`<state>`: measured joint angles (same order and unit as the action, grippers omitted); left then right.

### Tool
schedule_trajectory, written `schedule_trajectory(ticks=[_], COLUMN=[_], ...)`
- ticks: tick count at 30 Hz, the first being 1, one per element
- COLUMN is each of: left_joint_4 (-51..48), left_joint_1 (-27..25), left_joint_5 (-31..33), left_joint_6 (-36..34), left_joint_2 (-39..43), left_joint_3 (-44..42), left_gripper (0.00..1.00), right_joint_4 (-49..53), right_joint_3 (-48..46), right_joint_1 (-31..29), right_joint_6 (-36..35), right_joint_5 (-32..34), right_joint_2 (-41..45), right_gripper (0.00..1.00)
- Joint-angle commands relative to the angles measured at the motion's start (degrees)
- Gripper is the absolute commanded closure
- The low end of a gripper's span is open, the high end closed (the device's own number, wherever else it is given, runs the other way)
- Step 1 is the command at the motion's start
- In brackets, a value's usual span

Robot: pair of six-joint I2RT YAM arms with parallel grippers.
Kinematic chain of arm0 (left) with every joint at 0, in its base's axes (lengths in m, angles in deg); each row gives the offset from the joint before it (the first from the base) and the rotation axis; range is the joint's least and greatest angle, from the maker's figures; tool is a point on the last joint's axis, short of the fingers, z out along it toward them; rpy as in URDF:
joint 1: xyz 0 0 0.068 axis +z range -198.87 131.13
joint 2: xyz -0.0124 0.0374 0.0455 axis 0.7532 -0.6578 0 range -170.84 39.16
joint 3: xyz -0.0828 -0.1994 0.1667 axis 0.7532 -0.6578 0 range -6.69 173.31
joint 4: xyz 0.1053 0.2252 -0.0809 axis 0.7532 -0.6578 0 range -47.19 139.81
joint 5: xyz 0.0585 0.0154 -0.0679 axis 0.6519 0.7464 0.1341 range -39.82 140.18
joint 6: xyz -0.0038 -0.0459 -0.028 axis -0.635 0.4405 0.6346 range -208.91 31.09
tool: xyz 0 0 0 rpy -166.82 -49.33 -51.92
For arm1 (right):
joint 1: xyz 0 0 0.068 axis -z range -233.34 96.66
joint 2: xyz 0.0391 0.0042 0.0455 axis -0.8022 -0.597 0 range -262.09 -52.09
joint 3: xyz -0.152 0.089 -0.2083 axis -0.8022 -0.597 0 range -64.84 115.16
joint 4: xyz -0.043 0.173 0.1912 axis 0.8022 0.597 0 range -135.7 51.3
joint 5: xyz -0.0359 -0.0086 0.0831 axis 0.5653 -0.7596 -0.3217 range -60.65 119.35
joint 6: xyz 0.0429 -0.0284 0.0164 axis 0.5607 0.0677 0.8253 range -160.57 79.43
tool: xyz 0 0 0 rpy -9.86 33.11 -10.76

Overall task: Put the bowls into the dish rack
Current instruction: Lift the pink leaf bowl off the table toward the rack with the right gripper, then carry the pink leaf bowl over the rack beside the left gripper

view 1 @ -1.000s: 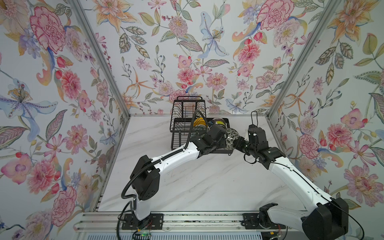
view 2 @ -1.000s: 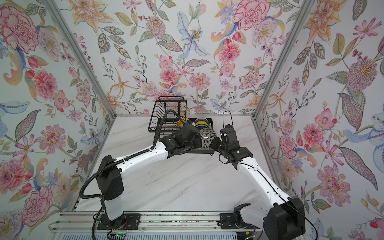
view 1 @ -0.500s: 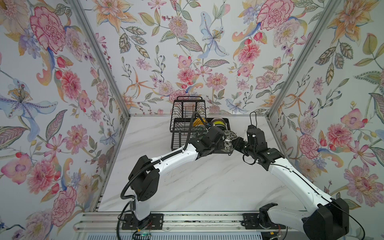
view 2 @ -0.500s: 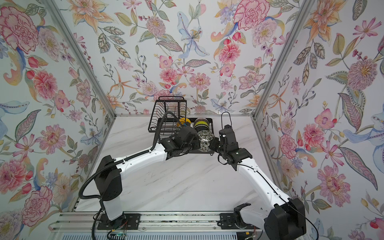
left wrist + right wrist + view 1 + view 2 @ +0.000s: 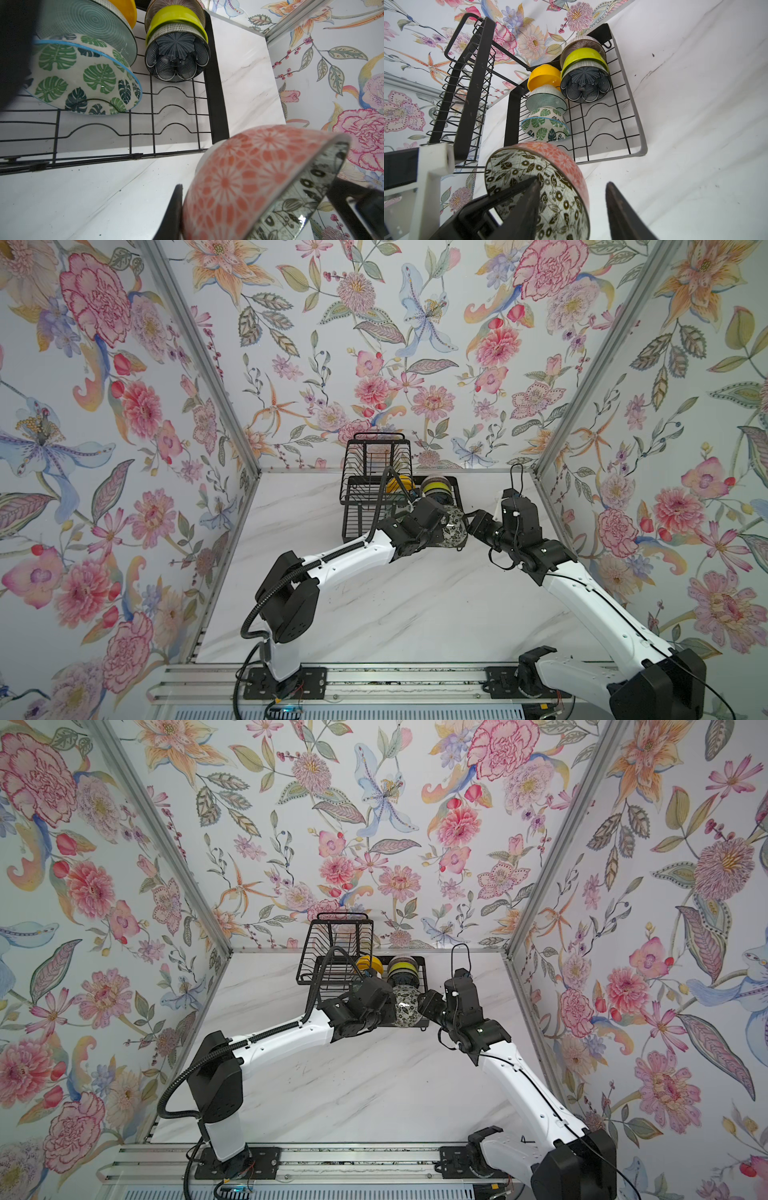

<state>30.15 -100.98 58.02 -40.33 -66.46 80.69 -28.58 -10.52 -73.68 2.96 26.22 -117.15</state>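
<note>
The left gripper (image 5: 444,526) is pinching the patterned bowl (image 5: 249,170) by its rim, one finger against the coral outside and the other inside. It is holding the bowl on edge in the air, just off the front right corner of the rack (image 5: 216,93) and above the table (image 5: 395,605). The bowl's black-and-white inside is facing the right gripper (image 5: 573,182), whose jaws are standing apart and gripping nothing. One of its fingers is crossing in front of the bowl's hollow and the other is lying clear beyond the rim, so the wall is sitting between them with a gap on the outer side. Whether the inner finger is touching the glaze I cannot tell. The rack is standing at the middle of the table's far edge. In its lower tray six bowls are leaning on edge toward the far end in two rows: the yellow bowl (image 5: 544,76), aqua bowl (image 5: 546,99) and leaf bowl (image 5: 546,124) on the left, and the ribbed bowl (image 5: 581,43), lime bowl (image 5: 583,57) and blue bowl (image 5: 585,87) on the right.
</note>
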Motion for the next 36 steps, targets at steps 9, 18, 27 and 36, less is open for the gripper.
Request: schedule_trajectory(ticks=[9, 18, 27, 36], left_joint_4=[5.48, 9.06, 25.59, 35.26], left_joint_1=[0.34, 0.35, -1.17, -3.29], left_joint_5=[10.03, 18.11, 29.08, 28.97], left_joint_6=[-9.43, -23.08, -47.93, -60.64], left_joint_2=[3.82, -1.98, -6.42, -8.11], left_joint_3=[1.22, 10.78, 12.70, 9.28], left_gripper=[1.00, 1.00, 1.00, 1.00], right_joint_4=[-1.12, -2.57, -7.75, -21.65], right_joint_3=[-0.07, 4.47, 9.58, 2.49], right_joint_1=[8.06, 19.06, 19.90, 11.34], right_joint_6=[5.21, 18.69, 43.48, 67.83], right_joint_5=[-7.68, -15.21, -21.71, -6.69], right_joint_2=[4.24, 3.78, -1.20, 3.96], right_gripper=[0.01, 0.01, 0.01, 0.01])
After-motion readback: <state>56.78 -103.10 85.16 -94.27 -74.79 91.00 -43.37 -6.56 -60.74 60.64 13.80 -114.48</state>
